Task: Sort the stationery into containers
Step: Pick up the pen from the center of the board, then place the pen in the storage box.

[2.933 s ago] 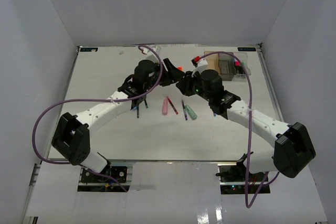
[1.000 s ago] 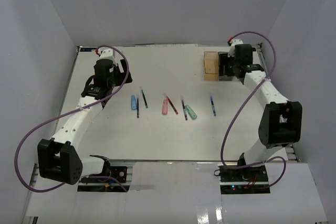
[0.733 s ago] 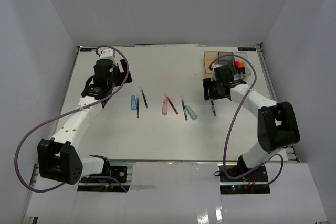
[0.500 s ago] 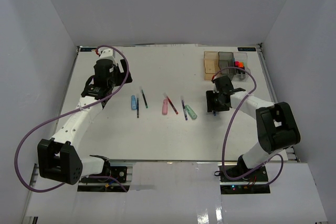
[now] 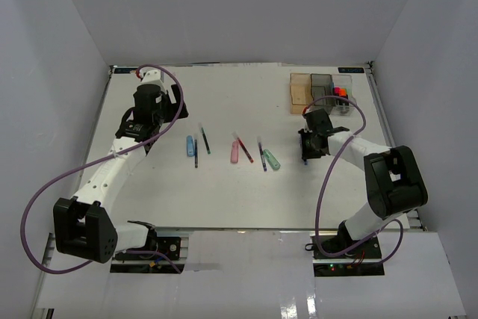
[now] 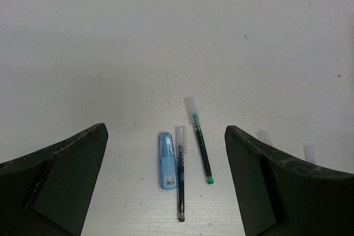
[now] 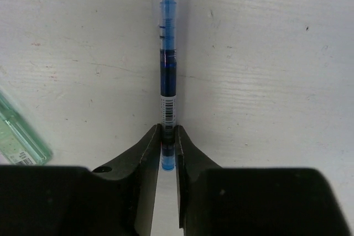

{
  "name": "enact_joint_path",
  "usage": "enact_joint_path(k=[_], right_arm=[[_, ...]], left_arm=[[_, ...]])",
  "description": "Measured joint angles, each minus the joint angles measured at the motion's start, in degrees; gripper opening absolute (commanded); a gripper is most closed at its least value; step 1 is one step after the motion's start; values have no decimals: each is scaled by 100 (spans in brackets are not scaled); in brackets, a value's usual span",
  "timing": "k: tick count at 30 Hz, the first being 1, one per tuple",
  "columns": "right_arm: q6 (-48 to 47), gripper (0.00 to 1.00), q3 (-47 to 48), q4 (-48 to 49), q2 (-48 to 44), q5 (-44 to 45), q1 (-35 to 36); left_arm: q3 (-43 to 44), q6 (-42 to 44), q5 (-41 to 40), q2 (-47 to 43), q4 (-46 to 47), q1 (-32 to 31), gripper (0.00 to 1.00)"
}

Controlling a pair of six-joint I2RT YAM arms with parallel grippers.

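The right tool (image 7: 167,135) is clamped on the near end of the thin clear-barrelled blue pen (image 7: 167,70), its length pointing straight ahead.

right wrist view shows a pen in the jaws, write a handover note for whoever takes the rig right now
Right gripper: shut on the blue pen, which lies on the table.
Left gripper: open, empty, facing the blue stick and two thin pens.
Done: coloured-cap highlighters are in the clear bin.
Left: blue pen to the bins, then the blue stick, pink stick, mint stick, the two thin pens and two more pens.
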Motion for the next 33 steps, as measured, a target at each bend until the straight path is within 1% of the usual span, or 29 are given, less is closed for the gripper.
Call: enact_joint_path(k=[1, 3, 7, 10, 14, 18, 23, 29, 33], right_arm=[[0, 18, 11, -24, -2, 13, 0], [-13, 16, 90, -133, -24, 33, 0], [-85, 17, 501, -439, -238, 87, 0], [-227, 18, 1108, -540, -376, 236, -11], [-455, 19, 2090, -590, -269, 433, -181], [-610, 18, 2966, -603, 240, 503, -557], [-743, 18, 3845, -682, 1287, 472, -970], [-767, 18, 4450, -734, 2205, 348, -1261], [-813, 21, 4651, -752, 2586, 289, -1322]], left_arm=[[0, -2, 0, 0, 2, 0, 98], [0, 0, 0, 2, 0, 0, 98], [0, -2, 0, 7, 0, 2, 98], [0, 0, 0, 7, 0, 2, 98], [0, -2, 2, 22, 2, 2, 98], [0, -2, 4, 70, 0, 7, 98], [0, -2, 20, 81, 0, 7, 98], [0, -2, 26, 138, 0, 7, 98], [0, -4, 63, 155, 0, 13, 98]])
